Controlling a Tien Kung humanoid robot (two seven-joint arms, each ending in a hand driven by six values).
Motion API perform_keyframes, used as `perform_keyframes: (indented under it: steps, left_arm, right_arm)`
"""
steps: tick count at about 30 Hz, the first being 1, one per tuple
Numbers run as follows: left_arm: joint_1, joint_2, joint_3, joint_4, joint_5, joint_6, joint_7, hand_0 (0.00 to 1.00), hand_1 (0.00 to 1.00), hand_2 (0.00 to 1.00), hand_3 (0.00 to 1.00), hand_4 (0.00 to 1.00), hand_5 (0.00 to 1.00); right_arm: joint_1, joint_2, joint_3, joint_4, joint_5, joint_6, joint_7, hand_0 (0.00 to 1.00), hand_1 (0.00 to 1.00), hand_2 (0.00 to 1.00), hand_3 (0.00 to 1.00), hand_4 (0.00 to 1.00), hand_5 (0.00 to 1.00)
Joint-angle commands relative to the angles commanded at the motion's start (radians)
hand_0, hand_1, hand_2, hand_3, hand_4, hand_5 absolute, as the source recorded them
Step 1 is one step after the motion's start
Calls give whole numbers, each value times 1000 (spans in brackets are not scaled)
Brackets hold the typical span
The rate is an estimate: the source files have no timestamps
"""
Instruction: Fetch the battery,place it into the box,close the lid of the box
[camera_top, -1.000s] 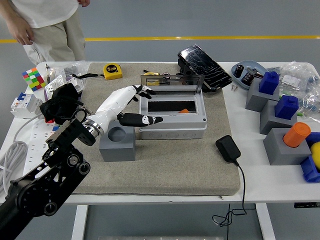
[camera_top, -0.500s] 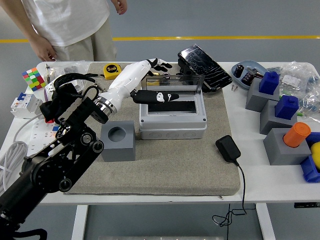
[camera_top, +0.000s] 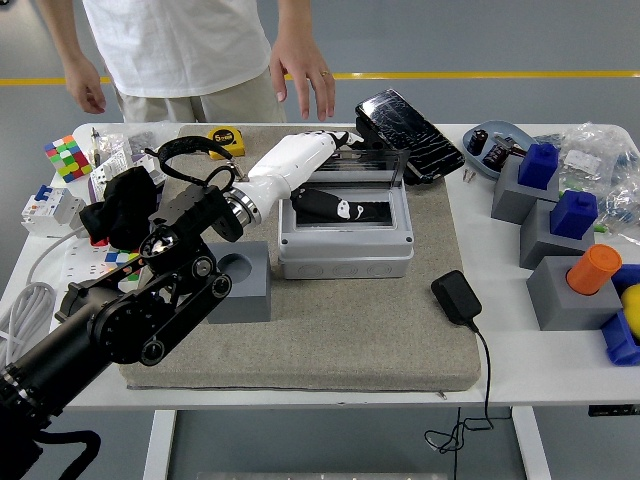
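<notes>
The grey box (camera_top: 345, 255) sits open on the felt mat (camera_top: 330, 340), its clear lid (camera_top: 385, 165) standing up along the back edge. My left hand (camera_top: 350, 175), white with black fingertips, reaches over the lid's left part. The fingers (camera_top: 338, 139) lie behind the lid's top edge and the thumb (camera_top: 345, 208) stretches across the dark opening in front of it. I see no battery in the box; the thumb covers part of the inside. A person stands at the far side with one hand (camera_top: 303, 75) hanging open above the table's back edge.
A grey block with a round hole (camera_top: 245, 285) stands left of the box, partly behind my arm. A black charger (camera_top: 455, 298) lies right of the box, a black case (camera_top: 408, 132) behind it, a yellow tape measure (camera_top: 226, 134) back left. Grey blocks with blue and orange pieces (camera_top: 565, 255) stand right.
My left hand has moved up from the box's front left to the lid's top edge. The person has stepped right, and a hand now hangs behind the box.
</notes>
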Motion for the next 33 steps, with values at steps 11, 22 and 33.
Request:
perform_keyframes:
  steps: [11,22,33]
  left_arm:
    - [38,24,19,-52,-22,-22,39,687,806,789,799,998,536]
    - [99,66,80,-186,-94,-51,95,664,797,788,797,998,541]
    - [131,75,128,-249,-156,-68,107,541,745,762,778,998,546]
  right_arm:
    - [-4,0,-33,0,30,0,10,634,647,668,598,989,562]
    - [-11,-1,-15,0,10,0,7,633,647,668,597,989,562]
    - [-13,1,-22,0,18,0,9,636,647,668,597,989,563]
